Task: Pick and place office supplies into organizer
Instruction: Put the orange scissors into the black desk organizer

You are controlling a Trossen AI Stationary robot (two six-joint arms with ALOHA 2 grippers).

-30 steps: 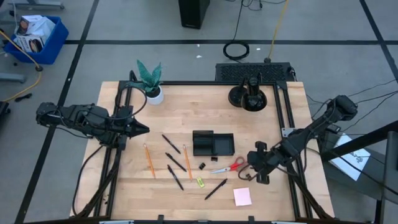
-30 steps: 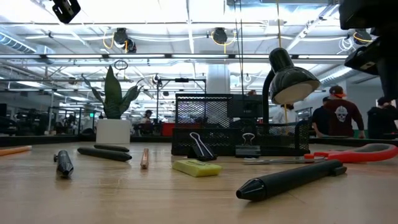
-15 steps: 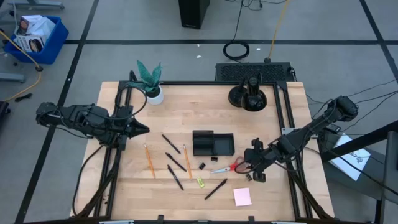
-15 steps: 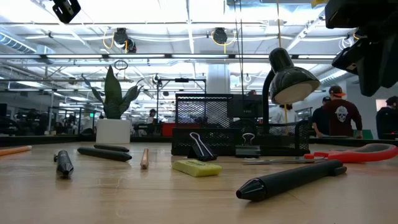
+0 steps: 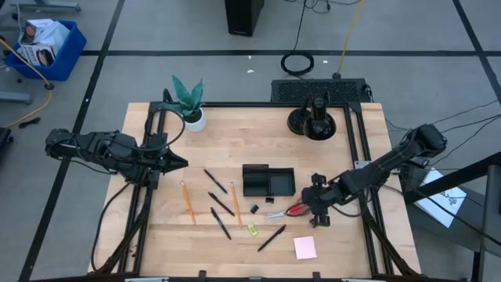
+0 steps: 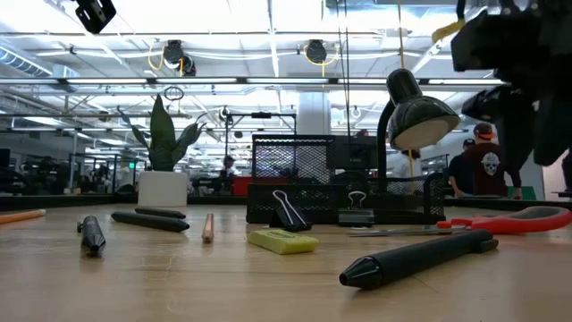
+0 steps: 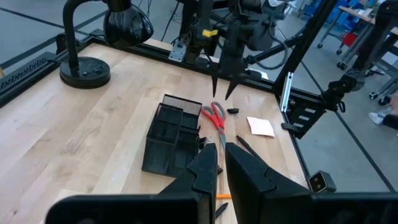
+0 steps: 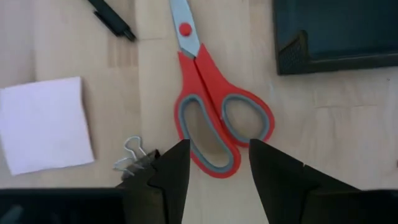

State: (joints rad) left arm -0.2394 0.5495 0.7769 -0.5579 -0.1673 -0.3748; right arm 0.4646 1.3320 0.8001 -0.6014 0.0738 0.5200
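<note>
Red-handled scissors lie flat on the table just right of the black organizer. My right gripper hangs open above the scissors' handle loops, fingers pointing steeply down and clear of them; from the left wrist it shows as my right gripper above the scissors. Pencils, pens, clips, a yellow-green piece and a pink pad lie on the wood. My left gripper waits shut at the table's left.
A small clip lies beside the scissors' handles, near my right gripper's finger. A potted plant stands at the far left and a black desk lamp at the far right. People stand in the room beyond the table.
My right gripper has moved toward the table's left and a little down, from beside the scissors' handles to over them. The scissors and the other supplies have stayed where they were.
</note>
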